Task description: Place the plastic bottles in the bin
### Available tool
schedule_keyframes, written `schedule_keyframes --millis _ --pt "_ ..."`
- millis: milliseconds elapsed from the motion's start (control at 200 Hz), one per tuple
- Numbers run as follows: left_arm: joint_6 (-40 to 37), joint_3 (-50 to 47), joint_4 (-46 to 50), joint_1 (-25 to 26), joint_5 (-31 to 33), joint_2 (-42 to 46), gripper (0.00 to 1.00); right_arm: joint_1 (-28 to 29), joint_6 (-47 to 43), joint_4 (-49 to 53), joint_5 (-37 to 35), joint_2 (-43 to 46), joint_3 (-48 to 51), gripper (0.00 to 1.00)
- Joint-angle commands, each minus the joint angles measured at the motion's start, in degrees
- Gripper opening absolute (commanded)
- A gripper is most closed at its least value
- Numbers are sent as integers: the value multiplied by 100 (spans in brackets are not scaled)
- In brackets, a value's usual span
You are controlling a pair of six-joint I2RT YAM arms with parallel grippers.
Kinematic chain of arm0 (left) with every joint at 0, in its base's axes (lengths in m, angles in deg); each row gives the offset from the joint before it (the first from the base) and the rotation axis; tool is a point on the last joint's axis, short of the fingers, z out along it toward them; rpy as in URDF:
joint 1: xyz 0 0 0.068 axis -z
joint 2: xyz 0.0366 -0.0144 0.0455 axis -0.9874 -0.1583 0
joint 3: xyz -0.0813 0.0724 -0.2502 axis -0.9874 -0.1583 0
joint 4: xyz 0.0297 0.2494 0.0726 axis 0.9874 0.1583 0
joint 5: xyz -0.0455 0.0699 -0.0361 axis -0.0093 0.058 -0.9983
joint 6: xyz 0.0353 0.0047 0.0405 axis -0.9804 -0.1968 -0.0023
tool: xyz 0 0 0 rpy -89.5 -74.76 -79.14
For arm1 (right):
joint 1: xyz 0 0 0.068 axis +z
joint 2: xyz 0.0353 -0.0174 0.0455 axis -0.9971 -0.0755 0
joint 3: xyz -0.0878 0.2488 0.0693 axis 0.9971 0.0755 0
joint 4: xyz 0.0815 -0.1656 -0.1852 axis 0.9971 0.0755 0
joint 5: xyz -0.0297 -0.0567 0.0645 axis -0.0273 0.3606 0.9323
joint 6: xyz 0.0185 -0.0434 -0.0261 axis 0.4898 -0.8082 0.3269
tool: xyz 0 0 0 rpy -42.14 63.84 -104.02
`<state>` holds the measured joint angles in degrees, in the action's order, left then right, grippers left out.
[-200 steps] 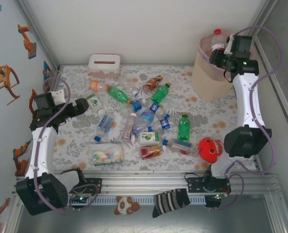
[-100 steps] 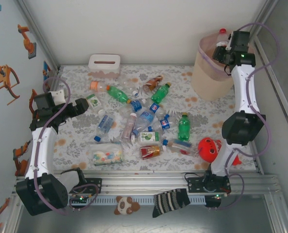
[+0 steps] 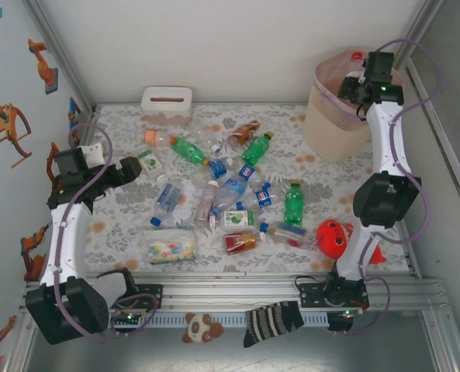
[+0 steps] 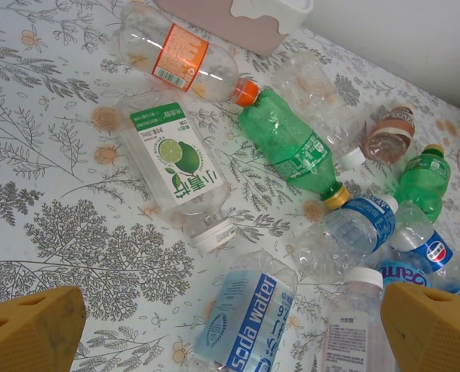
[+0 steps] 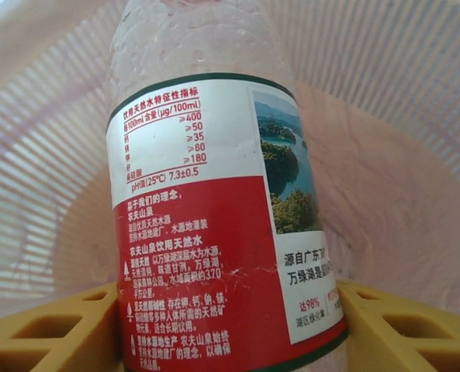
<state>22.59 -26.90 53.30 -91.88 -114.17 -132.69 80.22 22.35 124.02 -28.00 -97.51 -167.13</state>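
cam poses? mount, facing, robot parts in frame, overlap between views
Top external: above and behind the robot, looking down on the table; both arms, right claw over the bin.
Left wrist: on left arm, facing lying bottles; yellow fingertips at bottom corners.
Right wrist: on right arm, looking into the bin; red-label bottle between yellow fingers.
Shared: lime-label bottle, in top and left wrist.

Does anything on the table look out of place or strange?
A red toy and a clear packet lie beside the plastic bottles; the bottles on the table lie flat.
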Motion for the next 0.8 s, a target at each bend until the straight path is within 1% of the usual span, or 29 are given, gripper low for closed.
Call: schedule_keyframes --millis 0,115,345,501,611,761,796 --pt "24 -27 -16 -33 -22 86 97 -45 -53 183 -159 3 -210 67" --pt "31 -22 -25 -35 -52 68 97 -51 -119 230 -143 103 -252 68" --pt "35 -29 -44 -35 -74 60 97 -51 -207 389 46 336 -382 68" --pt "49 -31 -51 -33 -92 49 97 -45 -270 543 -48 517 -417 68" --pt "51 -26 -58 -35 -109 38 97 -51 -279 666 -429 685 -395 67" --pt "53 -26 -55 -35 -127 16 97 -83 -200 620 -1329 974 -142 68" --pt "54 -18 -61 -35 -127 23 97 -84 -225 572 -1415 1021 -82 68"
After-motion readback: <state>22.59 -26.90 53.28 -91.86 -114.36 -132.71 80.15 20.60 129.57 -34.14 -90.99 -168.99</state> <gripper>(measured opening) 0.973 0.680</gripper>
